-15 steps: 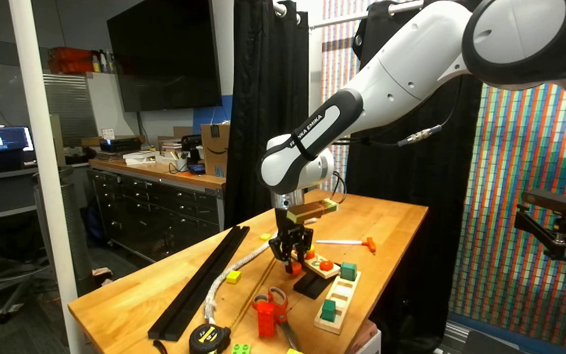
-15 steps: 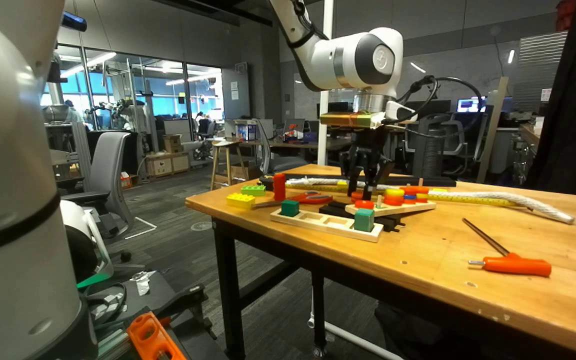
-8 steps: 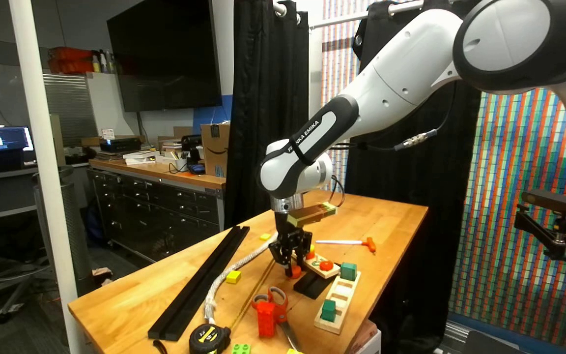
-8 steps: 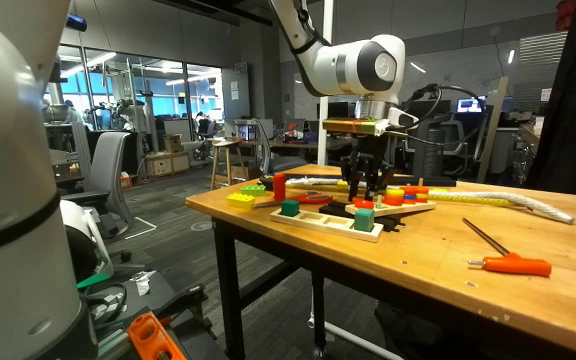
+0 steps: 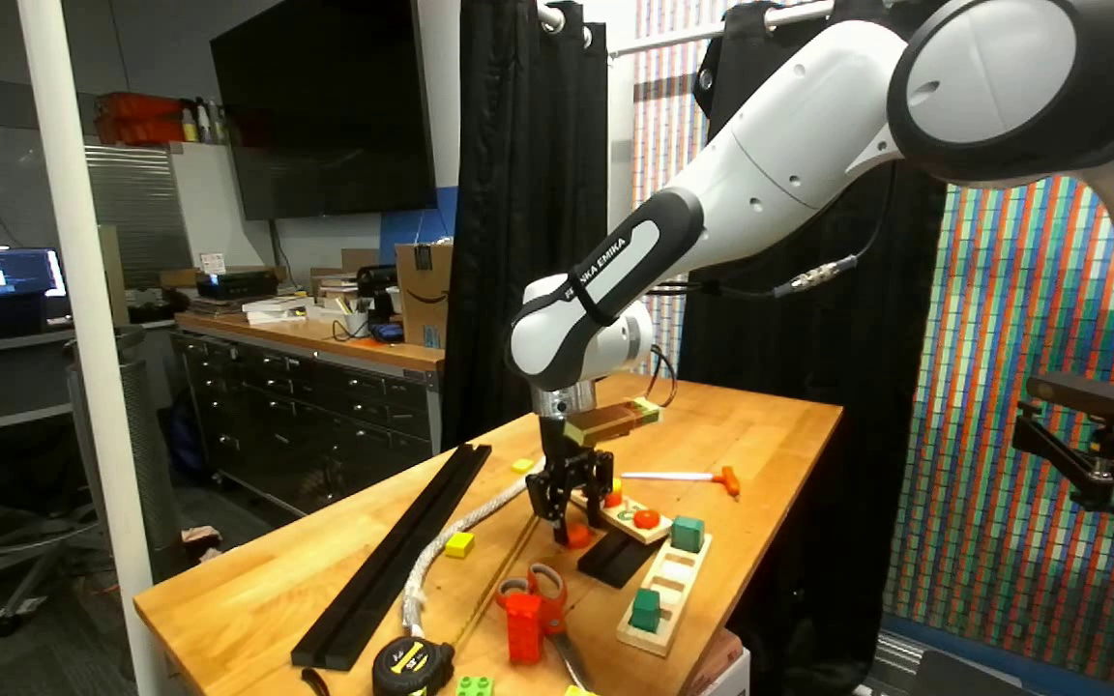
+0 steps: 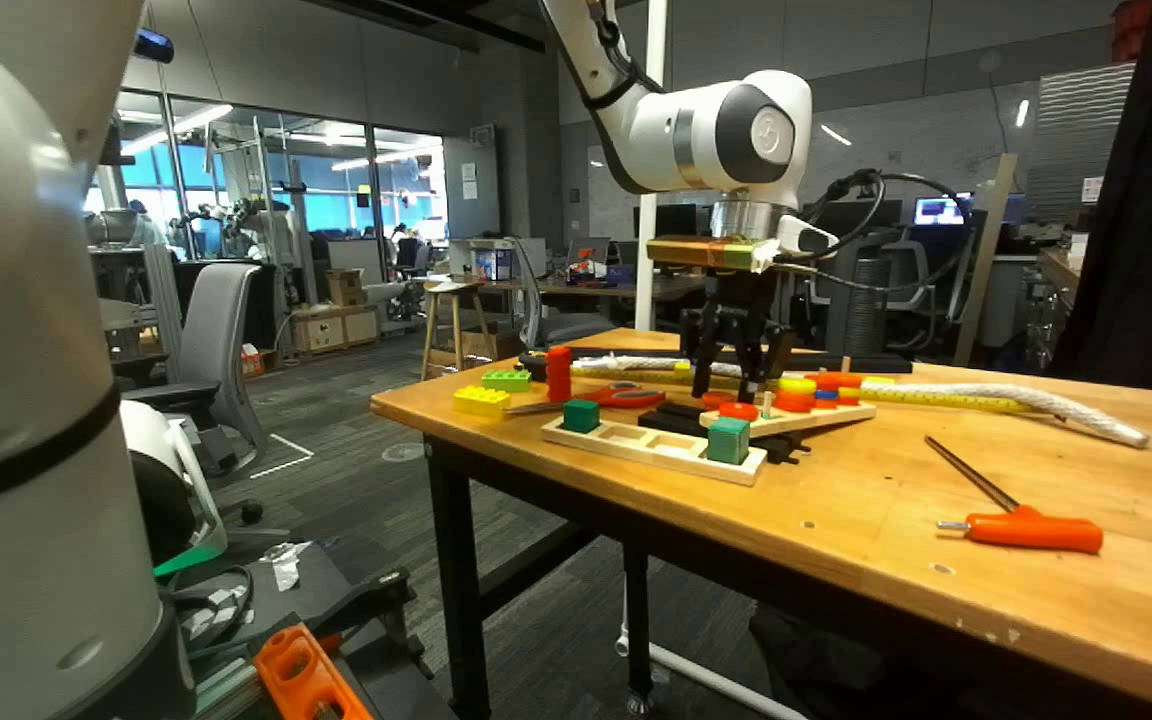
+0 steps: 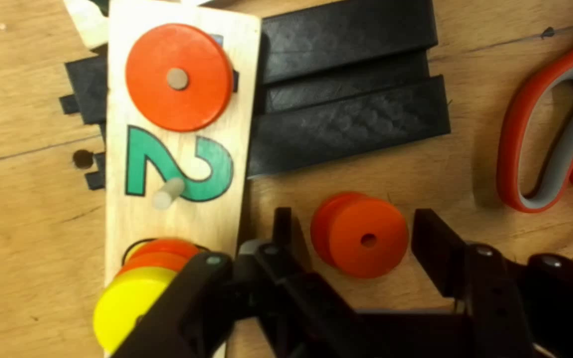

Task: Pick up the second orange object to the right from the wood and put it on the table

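Two stacked, round orange discs (image 7: 363, 238) lie on the light-brown butcher-block wooden table (image 5: 731, 416), just beside the pale rectangular wooden pegged board (image 7: 204, 223); the black two-fingered gripper (image 7: 352, 223) straddles them, its fingers (image 7: 436, 253) parted, a visible gap on one side.

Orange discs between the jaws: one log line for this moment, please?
Jaws: open | stacked orange discs: on table, ungripped | peg at green 2: bare

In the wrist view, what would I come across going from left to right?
The wooden board, one gripper fingertip, the orange discs, the other fingertip, the scissors.
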